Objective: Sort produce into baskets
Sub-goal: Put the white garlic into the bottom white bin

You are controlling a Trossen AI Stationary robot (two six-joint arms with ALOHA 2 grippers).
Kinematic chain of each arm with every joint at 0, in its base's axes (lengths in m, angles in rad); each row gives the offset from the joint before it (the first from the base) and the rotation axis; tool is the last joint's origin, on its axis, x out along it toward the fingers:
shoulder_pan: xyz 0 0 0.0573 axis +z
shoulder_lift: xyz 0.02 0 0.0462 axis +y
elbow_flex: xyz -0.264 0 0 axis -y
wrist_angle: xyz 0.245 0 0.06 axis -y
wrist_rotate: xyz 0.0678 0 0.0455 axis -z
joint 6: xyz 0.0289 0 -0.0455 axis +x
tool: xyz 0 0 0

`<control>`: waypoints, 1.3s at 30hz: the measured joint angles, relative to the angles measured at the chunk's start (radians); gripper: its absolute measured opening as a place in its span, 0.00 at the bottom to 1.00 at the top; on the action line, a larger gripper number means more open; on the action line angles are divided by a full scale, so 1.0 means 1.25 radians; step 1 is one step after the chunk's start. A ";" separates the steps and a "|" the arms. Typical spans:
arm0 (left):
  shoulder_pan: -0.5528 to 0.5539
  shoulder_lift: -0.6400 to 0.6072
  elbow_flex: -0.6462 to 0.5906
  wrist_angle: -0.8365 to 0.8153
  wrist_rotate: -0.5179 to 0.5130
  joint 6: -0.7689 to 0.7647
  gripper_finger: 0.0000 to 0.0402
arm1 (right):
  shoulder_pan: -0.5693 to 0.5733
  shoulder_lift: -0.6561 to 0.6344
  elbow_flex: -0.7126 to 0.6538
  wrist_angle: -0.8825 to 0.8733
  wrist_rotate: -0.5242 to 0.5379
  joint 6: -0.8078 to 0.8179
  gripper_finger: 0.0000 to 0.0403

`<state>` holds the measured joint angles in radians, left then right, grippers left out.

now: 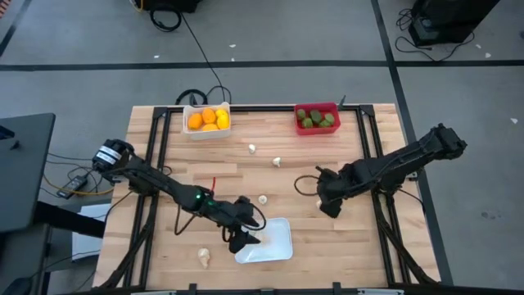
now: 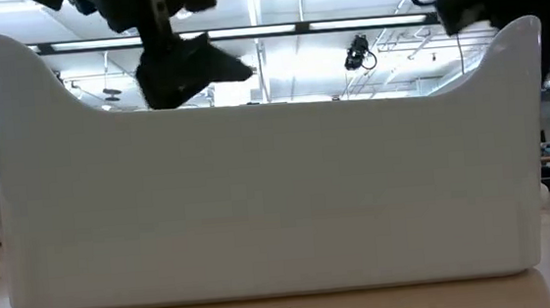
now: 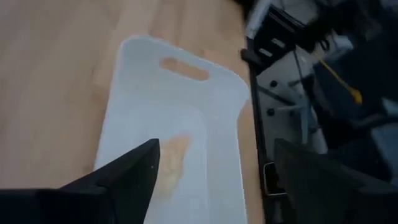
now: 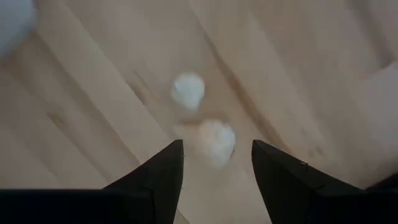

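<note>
High view: my left claw (image 1: pixel 243 238) spread over white tray (image 1: pixel 278 246), garlic bulb (image 3: pixel 171 163) dropped; next, fetch bulb (image 1: pixel 263 199) beside tray.

My left claw (image 1: pixel 243 238) hangs open over the shallow white tray (image 1: pixel 278 233) at the counter's (image 1: pixel 344 246) 6 o'clock edge; the tray's rim boxes it in low. One garlic bulb (image 3: pixel 171 163) lies in the tray between my fingers. My right claw (image 1: pixel 329 206) is open at 3 o'clock; two bulbs (image 4: pixel 214 140) lie on the bare wood just ahead of it. Loose bulb at 7 o'clock (image 1: pixel 203 257), another just above the tray (image 1: pixel 262 199). White bin (image 1: pixel 206 120) and red bin (image 1: pixel 317 118) block 12 o'clock. Open wood from 4 to 5 o'clock.
</note>
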<state>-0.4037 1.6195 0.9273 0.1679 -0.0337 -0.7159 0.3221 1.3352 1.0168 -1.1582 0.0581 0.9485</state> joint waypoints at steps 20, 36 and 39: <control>0.055 -0.004 0.098 -0.030 0.001 -0.100 0.65 | 0.020 0.003 -0.293 0.340 -0.125 0.059 0.51; 0.075 -0.004 0.099 0.030 0.002 -0.016 0.67 | 0.020 0.004 -0.134 0.389 -0.106 -0.010 0.08; 0.086 -0.004 0.099 0.063 0.002 -0.017 0.67 | 0.020 0.004 -0.054 0.388 -0.022 -0.079 0.09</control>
<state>-0.2963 1.6146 1.0515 0.2471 -0.0318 -0.7376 0.3473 1.3396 0.9490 -0.6731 0.0306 0.8503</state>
